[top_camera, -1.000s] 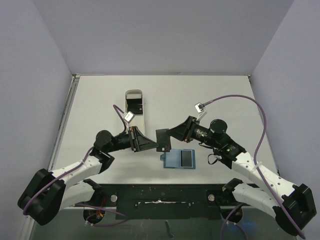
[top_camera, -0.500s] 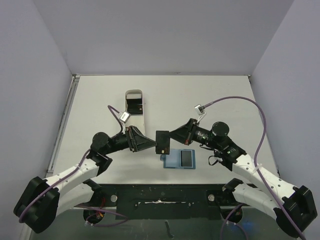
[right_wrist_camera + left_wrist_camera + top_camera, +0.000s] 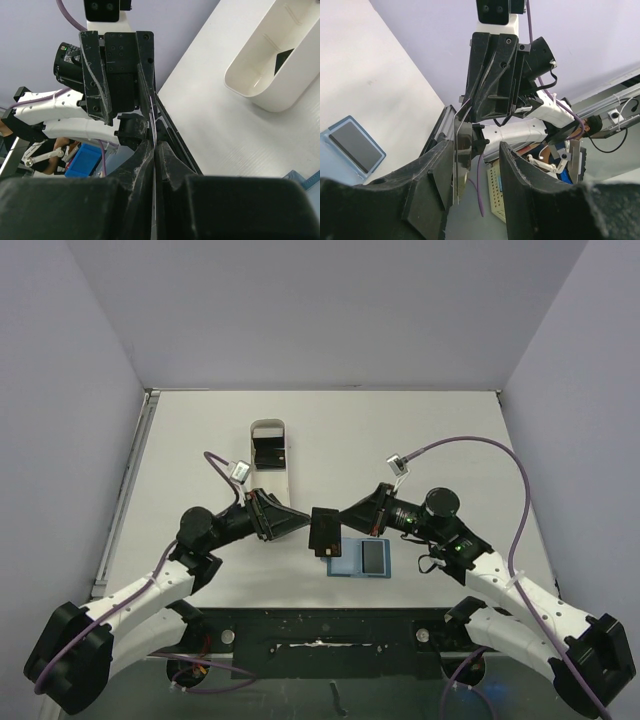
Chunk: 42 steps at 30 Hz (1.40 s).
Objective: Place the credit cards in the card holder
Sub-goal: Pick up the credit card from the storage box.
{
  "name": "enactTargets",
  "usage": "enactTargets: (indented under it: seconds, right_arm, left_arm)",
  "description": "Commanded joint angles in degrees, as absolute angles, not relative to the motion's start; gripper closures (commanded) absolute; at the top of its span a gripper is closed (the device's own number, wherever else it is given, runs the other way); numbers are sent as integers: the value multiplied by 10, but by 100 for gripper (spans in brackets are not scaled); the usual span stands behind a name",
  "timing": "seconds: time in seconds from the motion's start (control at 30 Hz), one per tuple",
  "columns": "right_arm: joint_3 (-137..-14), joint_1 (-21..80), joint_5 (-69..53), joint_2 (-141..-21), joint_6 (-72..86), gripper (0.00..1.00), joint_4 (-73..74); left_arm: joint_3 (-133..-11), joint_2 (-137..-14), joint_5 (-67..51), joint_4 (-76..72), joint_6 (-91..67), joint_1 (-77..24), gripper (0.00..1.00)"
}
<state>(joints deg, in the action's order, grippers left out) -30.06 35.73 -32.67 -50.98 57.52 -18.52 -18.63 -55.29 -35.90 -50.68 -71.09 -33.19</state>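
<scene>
The bench is a smooth, matte white slab. A card dropped on it would lie flat and leave little edge for fingers to get under. The two arms meet tip to tip above its middle, so I judge that a crooked retreat by the left one could knock the load askew.

The tray, toward the back, is long, white, hard-looking plastic with rounded ends and upright walls. The tray card sits at its far end.

The wallet lies open and flat on the bench, just in front of where the arms meet. It is teal-blue and soft-looking, with a raised border round each panel. Its right panel carries the stowed card, and its left panel is bare. Nothing pins the wallet down, so a card pushed in at a shallow angle might shove it along the bench rather than slide into the pocket.

The held cards hang in the air, over the wallet's far left corner as seen from above. They are two thin, stiff, black rectangles, overlapping and slightly offset. The right fingers are pinched tight on one edge of them. The left fingers stand partly apart round the opposite edge, with daylight showing beside the cards, so they are not gripping. Held by one narrow strip, the cards could pivot or slip out on the way down.
</scene>
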Motion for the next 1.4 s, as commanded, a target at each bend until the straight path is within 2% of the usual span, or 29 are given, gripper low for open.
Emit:
enactTargets:
  seconds: [0.0,0.6,0.67,0.8,0.83,1.03,1.37]
  right_arm:
    - [-295,360,-345,-504,575,100,-220]
    - [-285,362,-365,-520,585,100,-243]
    - [-284,362,-367,-523,585,100,-245]
    - [-285,363,-370,-531,584,100,-246]
    - [-285,363,-372,-533,583,100,-244]
    - [-284,358,-381,-530,534,100,-160]
    - [-258,330,-399,-481,485,100,-54]
  left_arm:
    - [-198,-552,-340,-524,-682,-328,60]
    - [-206,-613,-350,-565,-696,-331,62]
    - [-207,-620,-353,-581,-702,-331,69]
    - [-204,-636,-362,-632,-722,-331,97]
    - [-203,-639,-365,-645,-727,-331,100]
    - [-194,-633,-367,-659,-732,-326,100]
    - [-209,-614,-390,-591,-689,-311,100]
